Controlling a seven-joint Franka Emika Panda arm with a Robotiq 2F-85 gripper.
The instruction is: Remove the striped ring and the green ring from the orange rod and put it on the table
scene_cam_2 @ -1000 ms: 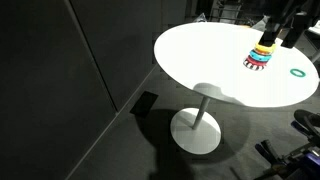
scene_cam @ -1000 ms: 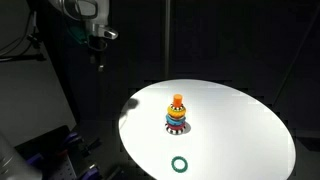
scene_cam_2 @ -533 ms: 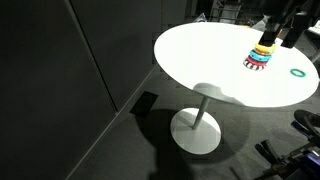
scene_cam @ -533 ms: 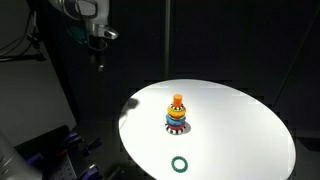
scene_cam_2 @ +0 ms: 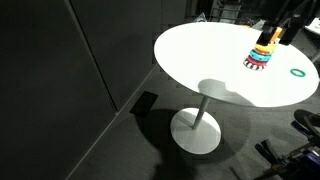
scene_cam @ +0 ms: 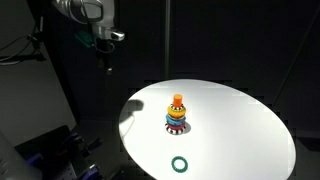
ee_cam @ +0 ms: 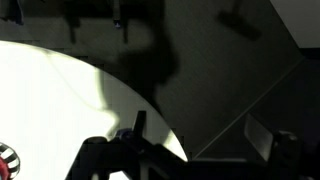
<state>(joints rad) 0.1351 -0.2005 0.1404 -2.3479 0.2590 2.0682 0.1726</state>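
The hand (scene_cam: 108,56) is held high, left of the rod (scene_cam: 178,99); it is fully open. Centring overhead is advised before descent.

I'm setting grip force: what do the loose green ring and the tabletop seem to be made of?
The green ring looks like smooth moulded plastic: even saturated colour, clean outline; too small to rule out rubber. The table looks like hard white laminate or painted board: flat, uniform, no grain visible.
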